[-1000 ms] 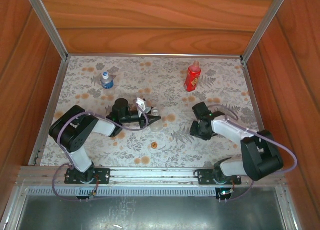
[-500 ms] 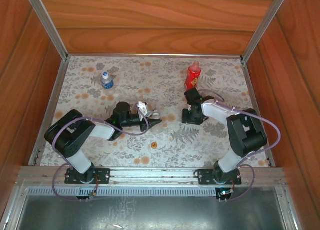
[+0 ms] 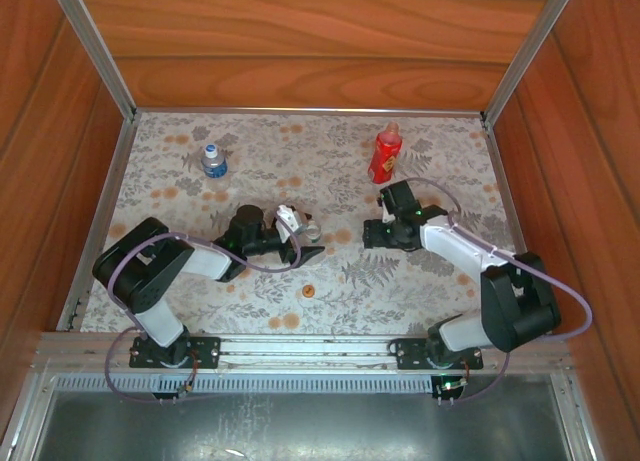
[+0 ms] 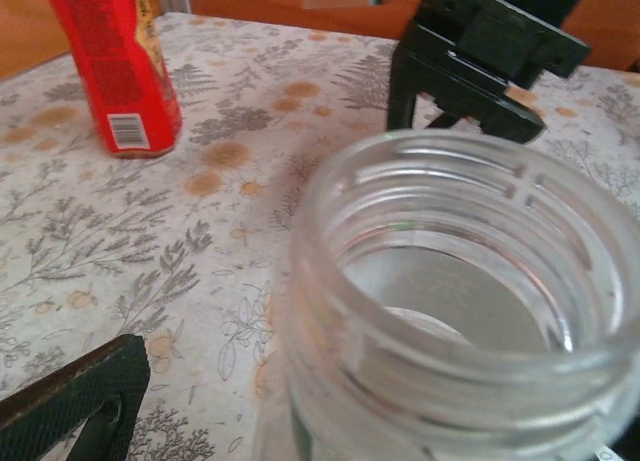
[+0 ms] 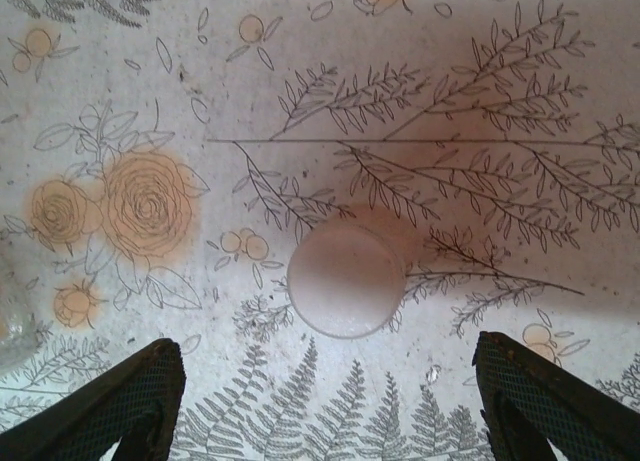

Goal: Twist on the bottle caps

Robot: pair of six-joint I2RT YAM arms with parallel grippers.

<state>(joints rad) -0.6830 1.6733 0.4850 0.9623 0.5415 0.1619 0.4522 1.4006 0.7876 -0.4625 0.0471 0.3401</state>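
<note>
**Both grippers spread, clear bottle uncapped at mid-table**

The top view takes in all three bottles on the table point(image 3: 450, 281). The short blue-label bottle point(image 3: 213, 161) is near the far left corner and has a blue top. The red bottle point(image 3: 384, 153) is toward the far edge, right of centre. The slim clear bottle point(image 3: 309, 227) sits mid-table at the left gripper point(image 3: 300, 239). This view also shows one orange cap point(image 3: 308, 291) lying alone near the near edge, well apart from both arms.

The left wrist view shows the clear bottle's threaded mouth point(image 4: 450, 281) open and uncapped. One left finger point(image 4: 70, 401) stands clear of the bottle, so that gripper is spread. The red bottle point(image 4: 115, 61) and the right gripper point(image 4: 480, 66) are beyond it.

In the right wrist view, one white cap point(image 5: 346, 281) lies flat on the cloth. It is ahead of the right gripper's fingers point(image 5: 120, 401), which are set wide and not touching it.
</note>
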